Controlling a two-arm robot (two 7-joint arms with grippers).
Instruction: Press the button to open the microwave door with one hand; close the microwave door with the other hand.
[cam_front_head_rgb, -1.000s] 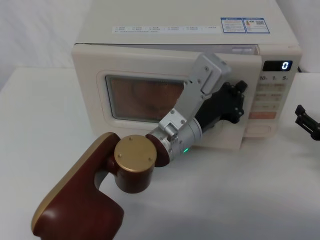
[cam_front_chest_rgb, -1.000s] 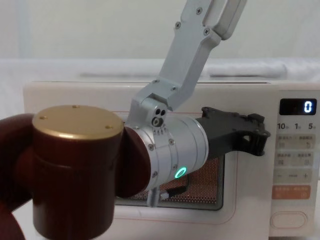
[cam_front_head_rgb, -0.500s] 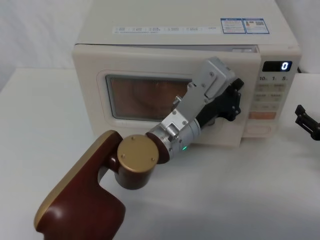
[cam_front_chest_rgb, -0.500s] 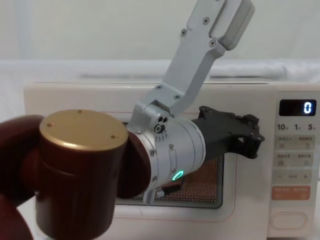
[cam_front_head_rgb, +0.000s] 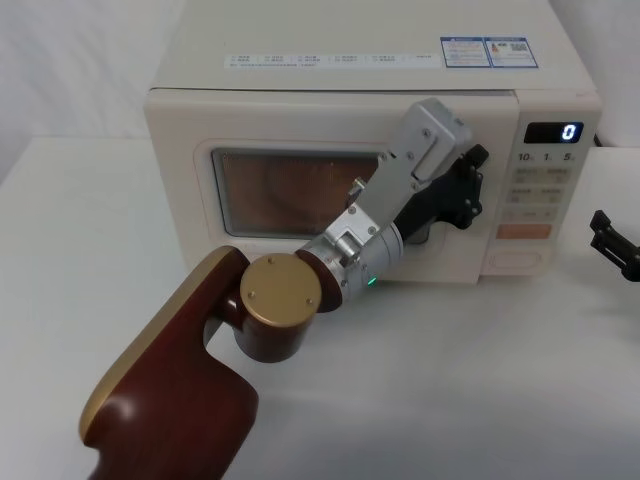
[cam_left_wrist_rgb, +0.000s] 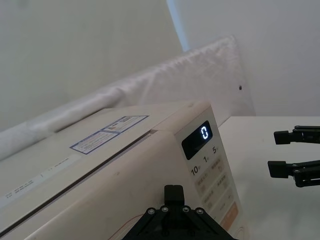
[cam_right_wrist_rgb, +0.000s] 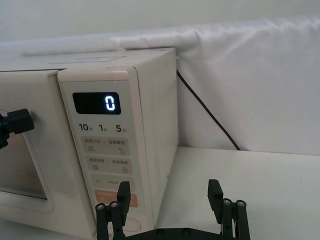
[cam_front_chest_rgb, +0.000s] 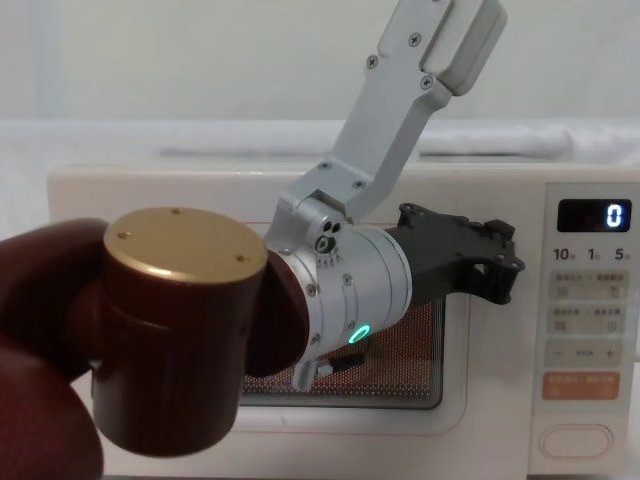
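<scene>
Soft, even, bright light fills every view, with no hard glare on the cream microwave (cam_front_head_rgb: 350, 150) and only a faint shadow beneath it on the white table (cam_front_head_rgb: 80, 250). In the chest view the near brown arm joint (cam_front_chest_rgb: 170, 340) is large and slightly out of focus. The lit display (cam_right_wrist_rgb: 96, 103) reads crisply, while the backdrop washes pale.

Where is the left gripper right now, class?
In the head view the left gripper is at the right edge of the microwave door, beside the control panel and above the button.
</scene>
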